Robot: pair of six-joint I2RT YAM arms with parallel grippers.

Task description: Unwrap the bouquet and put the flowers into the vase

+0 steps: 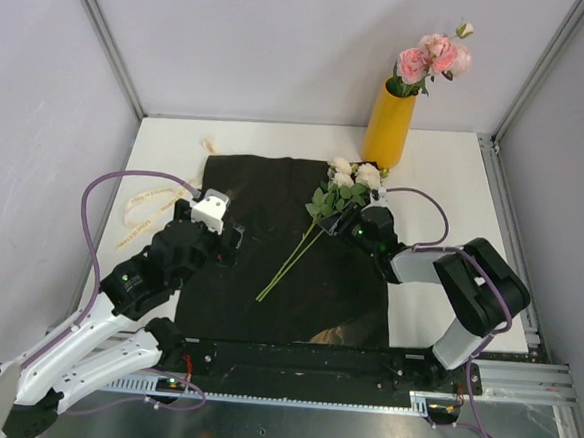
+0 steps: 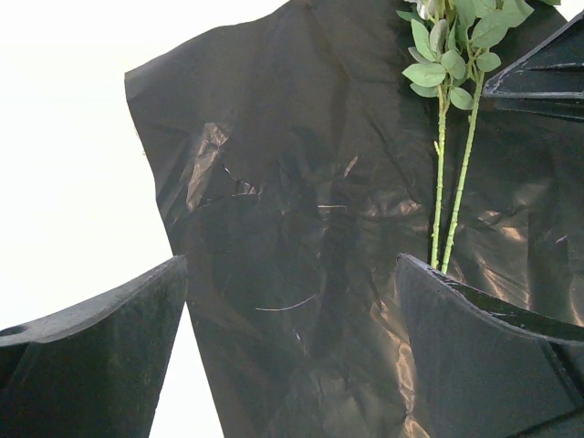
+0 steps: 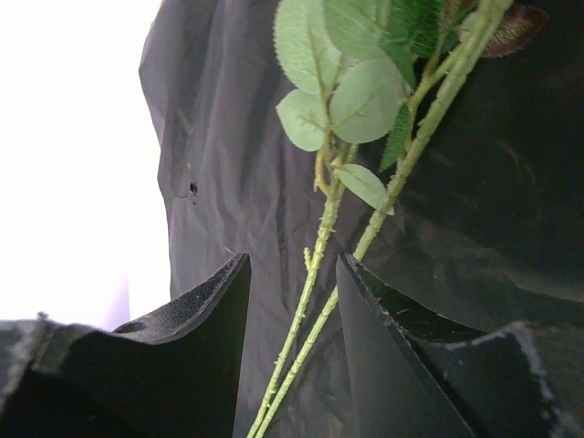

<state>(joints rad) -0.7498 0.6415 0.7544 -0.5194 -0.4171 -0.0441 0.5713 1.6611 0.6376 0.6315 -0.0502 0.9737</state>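
Right hand (image 3: 292, 262), half open, straddles the stems (image 3: 308, 274) of the white roses (image 1: 355, 173) lying on the spread wrap (image 1: 269, 258); left hand (image 2: 292, 260) wide open, empty. Ribbon (image 1: 144, 207) off; pink roses (image 1: 436, 57) already stand in the vase (image 1: 389, 126); white ones remain. White tabletop (image 1: 166, 150), grey walls (image 1: 284, 48).

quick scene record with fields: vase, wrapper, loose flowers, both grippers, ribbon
vase: tall mustard-yellow cylinder, upright at back, pink roses inside
wrapper: glossy black sheet, spread flat
loose flowers: cream-white roses, long green stems, lying on wrapper
right gripper: open, jaws either side of stems
left gripper: open above wrapper, empty
ribbon: cream, left of wrapper
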